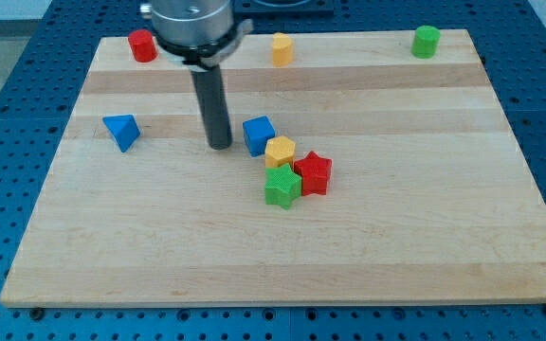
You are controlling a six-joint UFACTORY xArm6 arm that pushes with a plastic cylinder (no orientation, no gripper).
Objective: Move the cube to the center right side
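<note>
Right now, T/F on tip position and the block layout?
1. My tip sits just to the view's left of the blue cube. True.
2. The blue cube is already at the board's centre right. False: it is near the middle, beside the yellow block.
3. The red star block and the green star block lie side by side. True.
4. The green cylinder stands at the view's top left. False: it is at the top right; the red cylinder is top left.
5. The blue triangular block touches my tip. False: it lies apart, further left.
</note>
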